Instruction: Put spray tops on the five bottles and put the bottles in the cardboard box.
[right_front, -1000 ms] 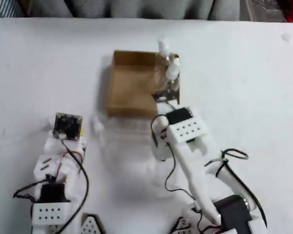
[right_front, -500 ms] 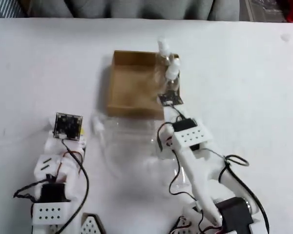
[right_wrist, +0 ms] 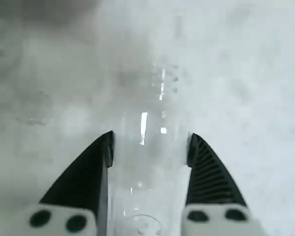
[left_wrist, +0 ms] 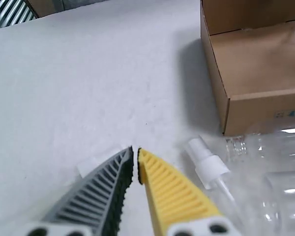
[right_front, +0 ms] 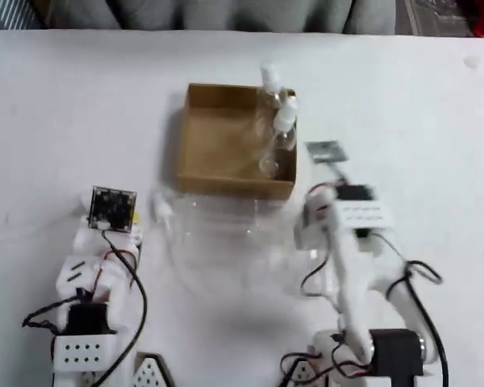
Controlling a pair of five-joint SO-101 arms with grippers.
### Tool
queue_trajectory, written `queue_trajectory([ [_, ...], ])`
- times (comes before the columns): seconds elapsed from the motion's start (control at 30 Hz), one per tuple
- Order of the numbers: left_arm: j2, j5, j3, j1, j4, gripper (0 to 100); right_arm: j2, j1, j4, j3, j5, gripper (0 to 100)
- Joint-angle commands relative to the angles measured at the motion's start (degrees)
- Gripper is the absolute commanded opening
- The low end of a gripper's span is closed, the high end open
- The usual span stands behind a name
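Bottles, two capped, sit in cardboard box at 12 o'clock. My right end effector gapes astride a clear bottle; left end effector closed, empty.

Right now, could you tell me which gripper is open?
The right gripper, spread around a clear bottle, while the left gripper is shut near a loose spray top.

Bright even light, soft shadows

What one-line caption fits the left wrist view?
Shut left gripper beside a spray top, near the cardboard box.
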State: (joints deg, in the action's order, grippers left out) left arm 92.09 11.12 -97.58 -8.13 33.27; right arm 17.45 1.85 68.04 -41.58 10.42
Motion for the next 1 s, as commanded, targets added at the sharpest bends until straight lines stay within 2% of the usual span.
queue_trajectory([
  [0.0, 0.5, 0.4, 0.3, -0.5, 0.5, 2, 1.1, -10.9, 3.6, 7.1, 9.2, 5.9],
  [0.2, 0.5, 0.4, 0.3, -0.4, 0.5, 2, 1.1, -25.5, 3.8, 10.2, 17.0, 5.9],
  [0.4, 0.5, 0.4, 0.3, -0.4, 0.7, 2, 0.6, -34.8, 3.6, 9.2, 27.5, 6.3],
  [0.6, 0.5, 0.4, 0.3, -0.4, 0.8, 2, 0.6, -35.5, -5.5, 1.5, 34.9, 7.0],
  [0.67, 0.5, 0.4, 0.3, -0.5, 0.8, 2, 0.6, -35.4, -7.4, -0.2, 35.5, 11.4],
  [0.83, 0.5, 0.4, 0.3, -0.5, 0.8, 2, 0.5, -35.4, -8.1, -0.7, 35.7, 29.5],
  [0.97, 0.5, 0.4, 0.3, -0.5, 0.8, 2, 0.7, -34.4, -8.0, -0.3, 35.6, 30.1],
])
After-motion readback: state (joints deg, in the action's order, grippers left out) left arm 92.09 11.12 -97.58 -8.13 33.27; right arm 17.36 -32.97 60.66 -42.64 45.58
